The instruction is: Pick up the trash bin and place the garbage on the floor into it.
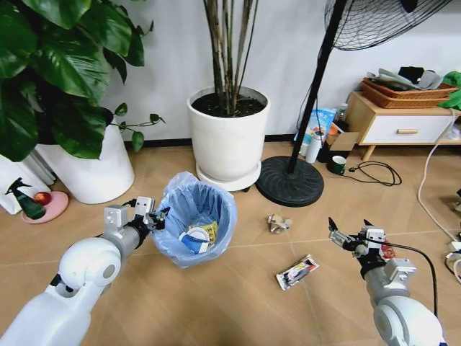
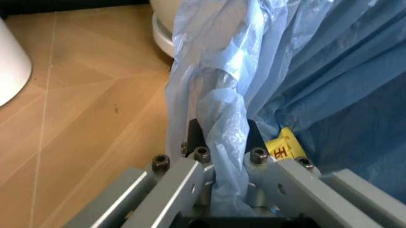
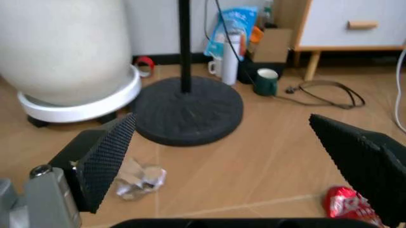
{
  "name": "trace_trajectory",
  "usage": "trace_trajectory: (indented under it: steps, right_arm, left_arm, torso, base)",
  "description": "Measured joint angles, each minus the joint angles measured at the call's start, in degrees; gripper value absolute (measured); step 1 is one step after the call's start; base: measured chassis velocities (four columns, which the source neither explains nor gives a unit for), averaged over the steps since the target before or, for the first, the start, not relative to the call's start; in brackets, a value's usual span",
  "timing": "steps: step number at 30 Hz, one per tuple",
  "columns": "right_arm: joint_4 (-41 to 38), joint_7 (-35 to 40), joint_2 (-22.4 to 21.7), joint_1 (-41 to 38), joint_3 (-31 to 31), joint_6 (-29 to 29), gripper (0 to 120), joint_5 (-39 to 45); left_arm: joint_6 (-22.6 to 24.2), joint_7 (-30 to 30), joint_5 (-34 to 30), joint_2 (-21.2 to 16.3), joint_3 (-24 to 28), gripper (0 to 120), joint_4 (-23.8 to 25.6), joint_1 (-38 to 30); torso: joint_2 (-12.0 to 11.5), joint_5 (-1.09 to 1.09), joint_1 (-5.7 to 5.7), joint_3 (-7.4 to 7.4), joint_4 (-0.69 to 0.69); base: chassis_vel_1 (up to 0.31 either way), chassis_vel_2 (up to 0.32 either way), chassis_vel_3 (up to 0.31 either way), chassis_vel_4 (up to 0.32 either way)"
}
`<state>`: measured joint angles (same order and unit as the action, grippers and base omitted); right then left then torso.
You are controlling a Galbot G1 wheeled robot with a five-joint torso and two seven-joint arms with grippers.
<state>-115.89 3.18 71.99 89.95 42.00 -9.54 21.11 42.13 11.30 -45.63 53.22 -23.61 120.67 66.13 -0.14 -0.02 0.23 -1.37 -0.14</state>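
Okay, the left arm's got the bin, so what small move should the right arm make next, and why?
Probably lower the open right pincer toward the crumpled wrapper on the floor. The left pincer grips the trash bin by its bagged rim, and litter already lies inside; that wrapper sits just ahead of the right fingers.

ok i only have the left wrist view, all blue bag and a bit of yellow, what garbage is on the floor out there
observer: a crumpled wad and a flat packet lie on the floor, to the right of the trash bin that your left tool grips at the rim.
operator: anything else
observer: a crumpled red wrapper, close by the right tool.
operator: is that tool holding anything
observer: no, it is open and empty.
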Motion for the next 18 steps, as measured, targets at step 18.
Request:
trace_trajectory:
  steps: [18]
  right_arm:
    - [12.4,2.7,0.2,-3.1,-5.1,-1.0,100,7.5]
  left_arm:
    - [0.0,0.0,0.4,0.0,0.2,0,0.1,0.3]
  torso:
    - [0.0,-0.01,0.0,0.0,0.02]
  base:
    - [-0.004,-0.004,0.007,0.006]
